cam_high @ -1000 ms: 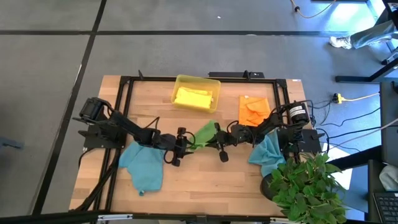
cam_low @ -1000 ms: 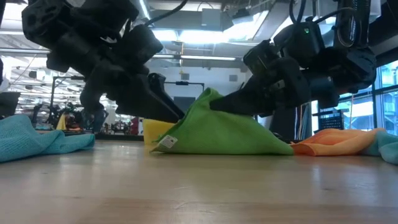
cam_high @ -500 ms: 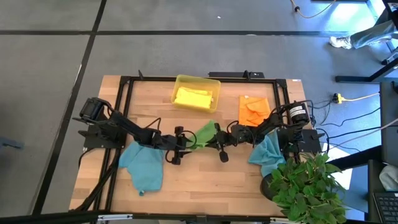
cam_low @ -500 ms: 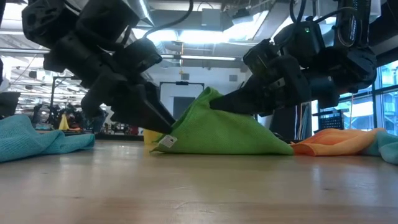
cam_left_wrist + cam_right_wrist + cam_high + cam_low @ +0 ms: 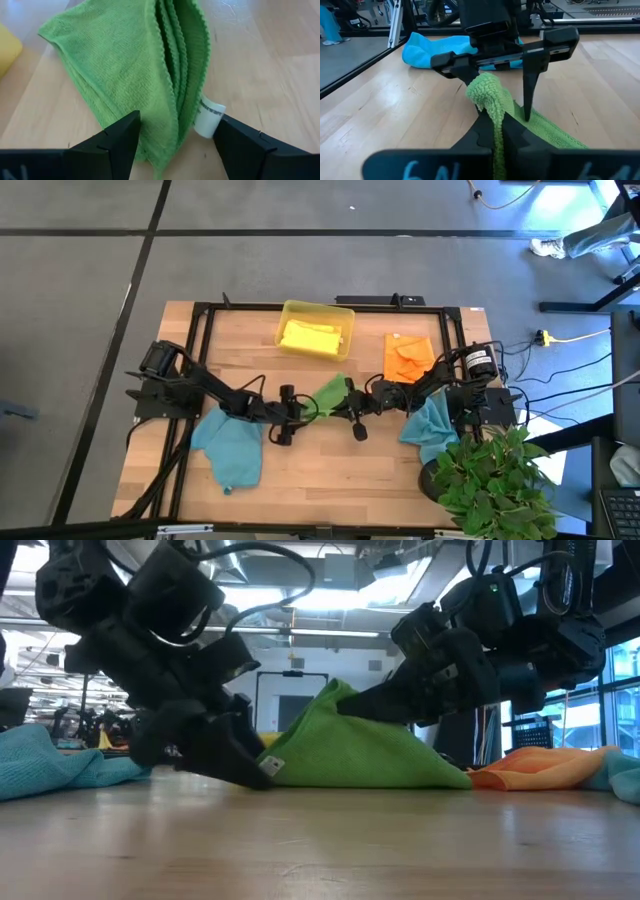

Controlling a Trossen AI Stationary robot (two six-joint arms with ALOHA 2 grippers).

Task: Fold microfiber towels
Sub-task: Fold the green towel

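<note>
Left gripper (image 5: 175, 137): fingers wide, straddling the green towel's (image 5: 125, 65) end on the surface (image 5: 260, 65).
Right gripper (image 5: 497, 127): fingers pinching the towel's raised edge.

Green towel (image 5: 331, 395) — teal towel (image 5: 232, 450) — orange towel (image 5: 409, 359), plain.

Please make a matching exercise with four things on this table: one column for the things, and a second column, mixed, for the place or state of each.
Things:
1. green towel
2. yellow towel
3. left gripper
4. right gripper

States:
A. lies in the tray
B. open, one finger on each side of a folded edge
C. pinched and lifted at one corner
D. shut on cloth

Pairs: 1-C, 2-A, 3-B, 4-D
</note>
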